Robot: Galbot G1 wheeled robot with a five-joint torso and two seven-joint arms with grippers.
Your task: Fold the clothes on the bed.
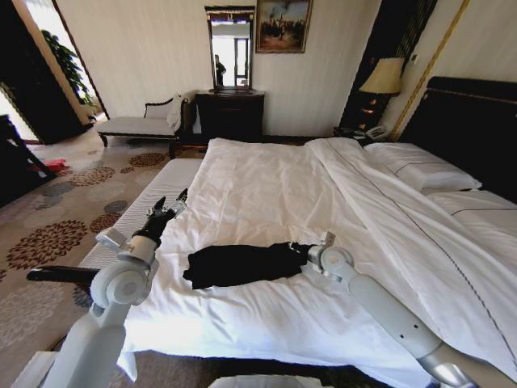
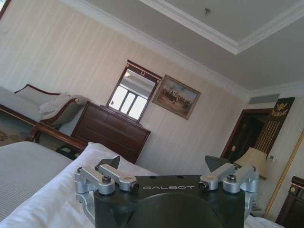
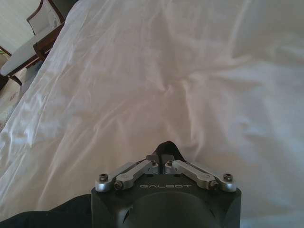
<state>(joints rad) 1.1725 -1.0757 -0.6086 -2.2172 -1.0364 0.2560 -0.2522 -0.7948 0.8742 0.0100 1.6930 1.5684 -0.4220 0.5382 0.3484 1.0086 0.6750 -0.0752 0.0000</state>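
Black T-shirt (image 1: 238, 263) bunched up in a long lump on the white duvet (image 1: 266, 194), near the foot end of the bed (image 1: 452, 129). Right gripper (image 1: 300, 252) low at the right end of the shirt, fingers pressed together and pinching a small bit of black cloth (image 3: 164, 148). Left gripper (image 1: 171, 204) up in the air over the left edge of the bed, apart from the shirt, fingers (image 2: 113, 164) spread wide with nothing between them. Dark dresser (image 1: 230, 113) and mirror (image 1: 231, 48) by the far wall.
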